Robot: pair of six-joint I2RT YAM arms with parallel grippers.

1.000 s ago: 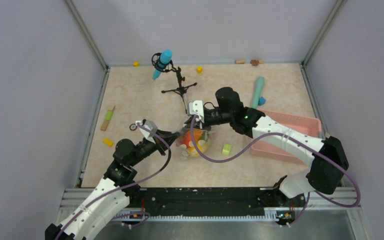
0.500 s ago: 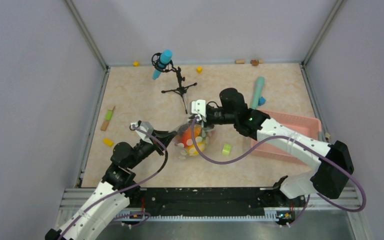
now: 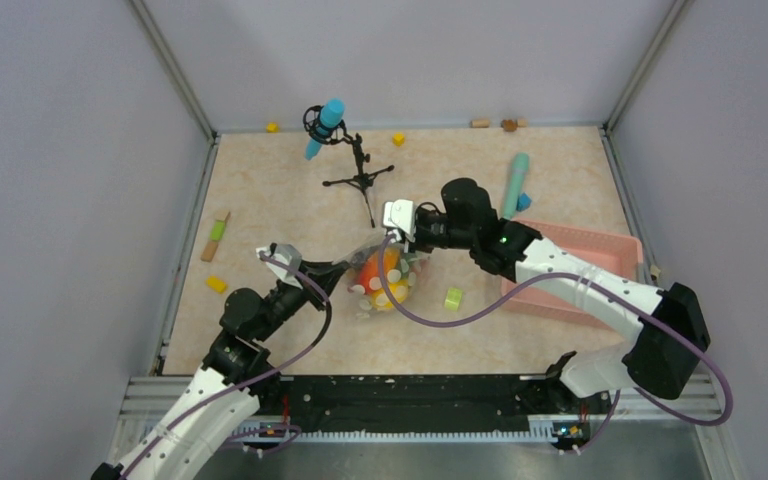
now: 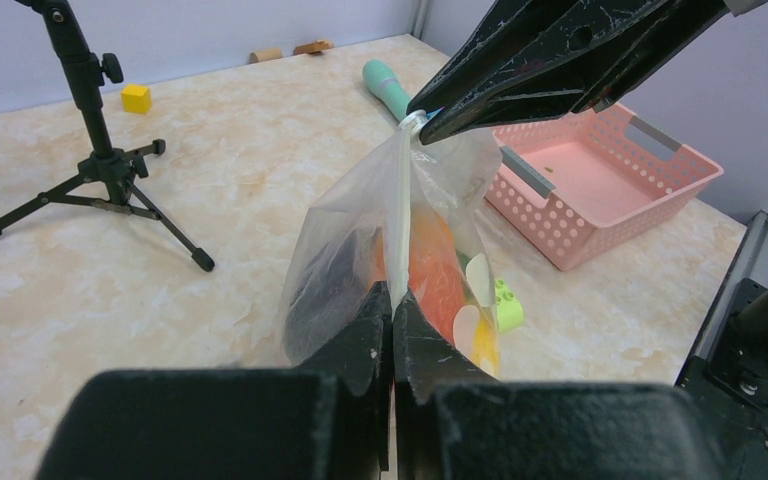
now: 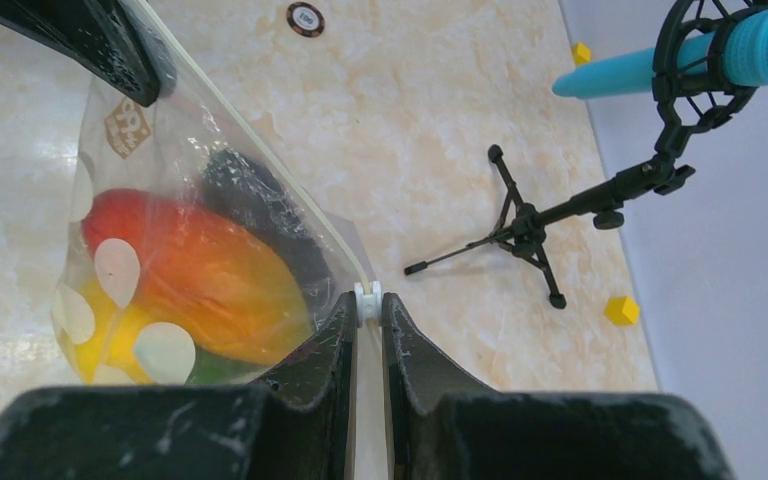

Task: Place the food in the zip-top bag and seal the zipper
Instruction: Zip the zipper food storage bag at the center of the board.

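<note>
Jaws of the left gripper (image 4: 392, 300) are pressed shut on the zipper (image 4: 400, 215) at one end of the zip-top bag (image 4: 345, 225). The right gripper (image 5: 367, 308) pinches the opposite end, its jaws closed on the small white slider (image 5: 367, 296). The white strip runs taut between the two, and the dotted pouch sags beneath it around the middle of the bench, a little toward the near edge. Inside lie an orange-red piece (image 5: 200, 270), a dark grape bunch (image 5: 260, 200) and a yellow piece (image 5: 110, 345). A lime-green block (image 3: 453, 298) sits just beside the bag. A pink lattice basket (image 3: 580, 270) stands by the right edge, and a microphone stand (image 3: 360, 172) stands toward the far edge.
</note>
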